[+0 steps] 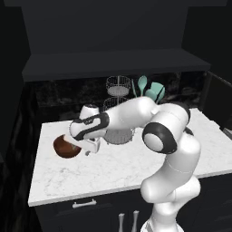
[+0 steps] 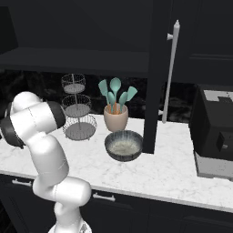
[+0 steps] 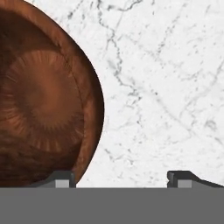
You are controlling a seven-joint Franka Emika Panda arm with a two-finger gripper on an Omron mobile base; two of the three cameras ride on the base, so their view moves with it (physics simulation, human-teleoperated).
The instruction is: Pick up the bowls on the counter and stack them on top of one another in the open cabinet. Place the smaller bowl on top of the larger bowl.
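Reddish-brown bowl (image 1: 65, 147) sits on the marble counter (image 1: 136, 167) in the left base view, tucked right under the pincer (image 1: 84, 150) at its far-left side. Right base view has the grey-green bowl (image 2: 123, 145) on the counter by the utensil cup (image 2: 115, 117), pincer out of frame. Hand view: fingers (image 3: 61, 180) spread wide, one tip over the brown bowl's rim, the other above bare marble.

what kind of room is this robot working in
A kitchen, rendered rather than real: a white marble counter over dark drawers, a beige cup of teal utensils beside a three-tier wire basket stand, two bowls out on the counter, and a dark open cabinet above.
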